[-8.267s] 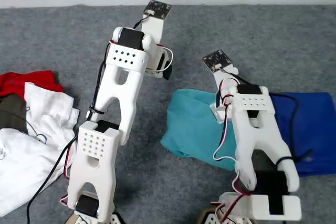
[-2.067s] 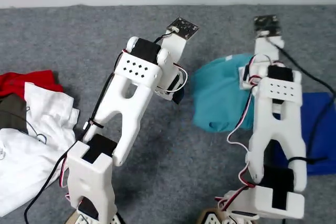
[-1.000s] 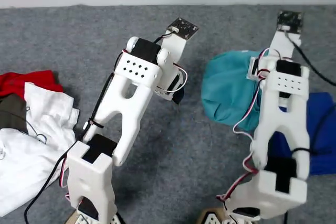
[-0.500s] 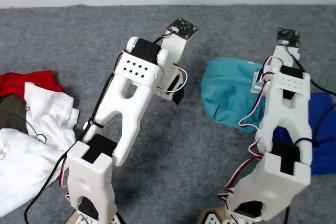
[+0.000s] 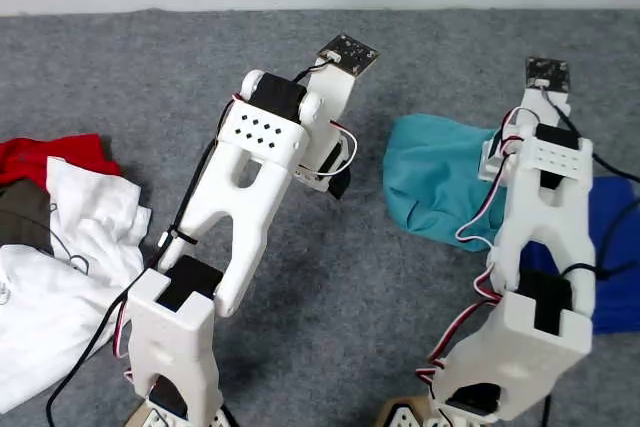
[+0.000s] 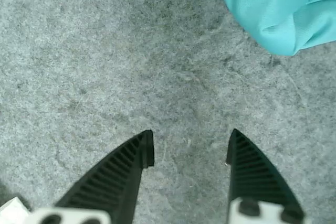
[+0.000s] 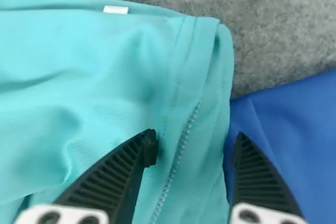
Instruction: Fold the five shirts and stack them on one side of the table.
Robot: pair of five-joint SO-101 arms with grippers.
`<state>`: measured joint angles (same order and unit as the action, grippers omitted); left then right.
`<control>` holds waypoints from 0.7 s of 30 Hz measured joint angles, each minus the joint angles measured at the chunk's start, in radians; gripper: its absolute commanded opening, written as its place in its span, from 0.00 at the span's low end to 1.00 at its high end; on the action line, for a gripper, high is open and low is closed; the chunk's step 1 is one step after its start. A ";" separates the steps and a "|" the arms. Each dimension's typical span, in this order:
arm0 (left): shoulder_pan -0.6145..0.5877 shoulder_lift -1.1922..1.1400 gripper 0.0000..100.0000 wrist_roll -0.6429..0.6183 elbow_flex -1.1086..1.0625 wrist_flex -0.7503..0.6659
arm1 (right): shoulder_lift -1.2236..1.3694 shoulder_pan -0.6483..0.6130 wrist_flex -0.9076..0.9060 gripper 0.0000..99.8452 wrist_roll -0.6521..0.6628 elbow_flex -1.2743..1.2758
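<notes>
The teal shirt [image 5: 435,182] lay bunched on the grey desk [image 5: 340,287] at about 3 o'clock. It was not folded flat, and its edges were loose and rounded. At its 4 o'clock side lay the blue shirt [image 5: 618,222], spread flat up to the edge of the desk. In the right wrist view the teal edge touched the blue cloth and seemed to lie a little over it.

The right arm [image 5: 540,207] stretched from 5 o'clock over both shirts. The right jaws were spread and pointed down at the teal shirt, one tip on each side of a stitched seam [image 7: 177,85], near the border with the blue shirt. I cannot tell whether the tips pressed the cloth. A small white label [image 7: 115,9] showed on the teal cloth, further away from the tips.

The left arm [image 5: 240,232] stretched from 7 o'clock toward the middle of the desk. The left jaws were also spread and held nothing. They hung above the bare grey surface, and a corner of the teal shirt lay at their 3 o'clock, near but apart.

At 9 o'clock three more shirts made a loose heap. The red shirt [image 5: 55,155] was at its far end. The dark olive shirt [image 5: 22,215] was just at the red one's 6 o'clock, by the edge of the desk. The crumpled white shirt [image 5: 60,297] covered a part of both and reached down to 8 o'clock.
</notes>
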<state>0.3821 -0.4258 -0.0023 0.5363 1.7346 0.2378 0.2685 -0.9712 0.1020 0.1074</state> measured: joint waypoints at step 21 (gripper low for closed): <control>0.000 0.000 0.23 0.000 -0.055 0.000 | 0.299 -0.029 0.068 0.04 0.103 -0.222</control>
<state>0.3821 -0.4258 -0.0023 0.4810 1.7346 0.5370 0.2394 -0.9037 0.2048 -0.1151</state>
